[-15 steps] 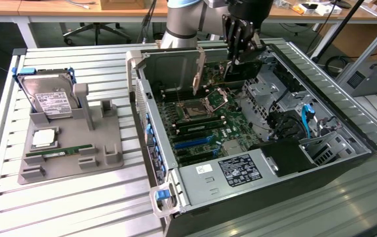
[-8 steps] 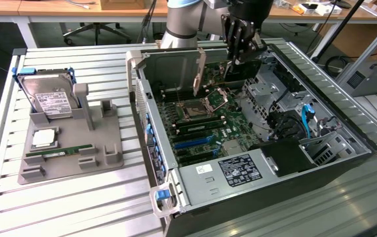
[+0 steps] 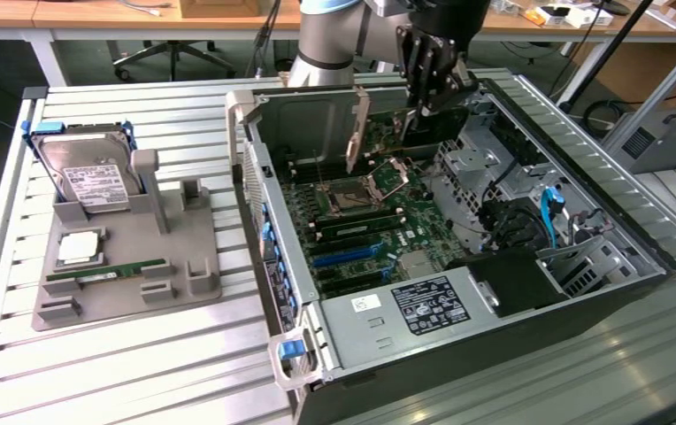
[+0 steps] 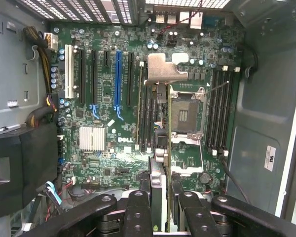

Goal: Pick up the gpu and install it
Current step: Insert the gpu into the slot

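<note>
The gpu point(image 3: 400, 133) is a thin dark card with a silver bracket on one end. It hangs on edge above the far part of the open computer case point(image 3: 621, 221), over the motherboard point(image 3: 368, 232). My gripper point(image 3: 436, 99) is shut on the card's upper edge. In the wrist view the gpu point(image 4: 158, 182) shows edge-on between my gripper's point(image 4: 163, 215) two black fingers point(image 4: 138, 212). Its bracket point(image 4: 164, 70) points toward the case's rear wall. It hovers over the memory slots beside the CPU socket point(image 4: 185, 113), with the blue expansion slot point(image 4: 119, 79) off to one side.
On the exterior view's left a grey fixture point(image 3: 137, 266) holds a hard drive point(image 3: 88, 177), a green RAM stick point(image 3: 108, 270) and a small square chip point(image 3: 79, 248). Inside the case sit a black box point(image 3: 515, 282), drive cages and cables point(image 3: 550, 208).
</note>
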Robot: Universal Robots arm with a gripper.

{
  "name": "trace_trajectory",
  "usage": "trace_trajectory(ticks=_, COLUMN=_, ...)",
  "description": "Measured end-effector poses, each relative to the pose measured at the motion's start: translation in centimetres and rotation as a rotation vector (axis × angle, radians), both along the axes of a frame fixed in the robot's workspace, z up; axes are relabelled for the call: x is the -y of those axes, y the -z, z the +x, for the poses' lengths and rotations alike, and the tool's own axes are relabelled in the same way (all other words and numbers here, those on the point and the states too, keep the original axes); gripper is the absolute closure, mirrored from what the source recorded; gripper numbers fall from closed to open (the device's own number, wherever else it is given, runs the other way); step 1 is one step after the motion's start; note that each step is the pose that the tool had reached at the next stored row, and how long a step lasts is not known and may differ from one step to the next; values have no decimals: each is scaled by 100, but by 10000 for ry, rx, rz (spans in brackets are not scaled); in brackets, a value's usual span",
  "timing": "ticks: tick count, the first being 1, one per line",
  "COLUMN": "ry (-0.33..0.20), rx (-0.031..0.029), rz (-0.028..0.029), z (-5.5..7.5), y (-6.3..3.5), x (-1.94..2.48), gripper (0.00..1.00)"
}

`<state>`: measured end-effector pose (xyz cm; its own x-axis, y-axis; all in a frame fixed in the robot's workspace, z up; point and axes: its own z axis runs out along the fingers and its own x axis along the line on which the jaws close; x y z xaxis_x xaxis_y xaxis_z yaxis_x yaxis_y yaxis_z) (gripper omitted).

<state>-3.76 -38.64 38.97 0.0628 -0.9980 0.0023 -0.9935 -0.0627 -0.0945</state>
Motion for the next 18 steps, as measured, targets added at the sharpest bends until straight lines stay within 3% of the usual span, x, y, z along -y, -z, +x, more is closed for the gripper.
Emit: trace_trajectory(ticks=18, ry=119, rx=2, rz=-18, z=-40, y=41, x=14, gripper=73)
